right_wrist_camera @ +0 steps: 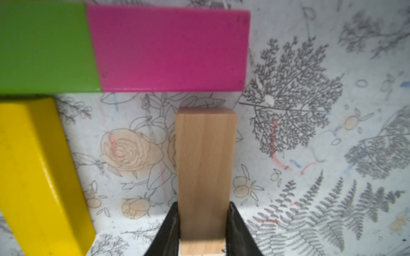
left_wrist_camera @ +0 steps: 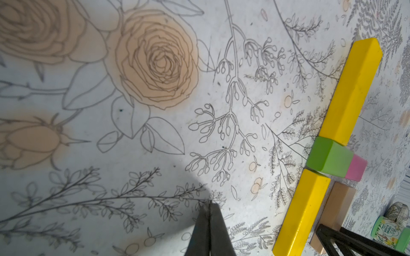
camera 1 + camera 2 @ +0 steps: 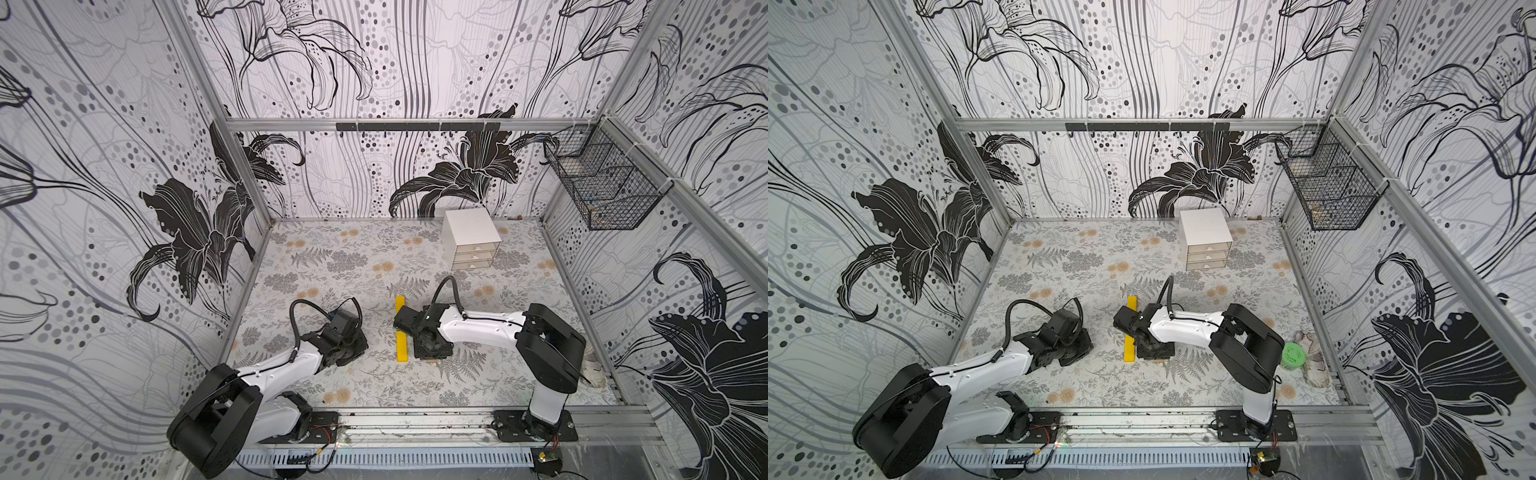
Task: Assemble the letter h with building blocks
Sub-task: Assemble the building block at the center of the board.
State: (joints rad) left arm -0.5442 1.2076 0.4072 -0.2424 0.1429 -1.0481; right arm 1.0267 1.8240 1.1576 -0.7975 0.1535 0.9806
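**Inspector:** Where does the last piece stand?

**Operator:** The tan block is clamped by its near end in my right gripper, one jaw on each long side. Its free end points square at the long edge of the magenta block, under that block's outer half. A thin strip of table shows between the two, so they are near but not touching. I cannot tell whether the tan block is resting on the table or held just above it.

**Inspector:** And the rest of the letter h?

**Operator:** The green block butts the magenta block's inner end. The lower yellow block and upper yellow block flank the green block to make the stem. The lower one runs alongside the tan block and apart from it. It looks slightly splayed in the right wrist view, which may be the lens.

**Inspector:** The other arm?

**Operator:** My left gripper has its jaws together on nothing. It hangs over bare table across the stem from the magenta block, well apart.

**Inspector:** What step is this, and what comes next?

**Operator:** I judge this to be the final placement, the leg. Next I would slide the tan block forward until it meets the magenta edge. I would keep it parallel to the stem and then let go without nudging the crossbar.
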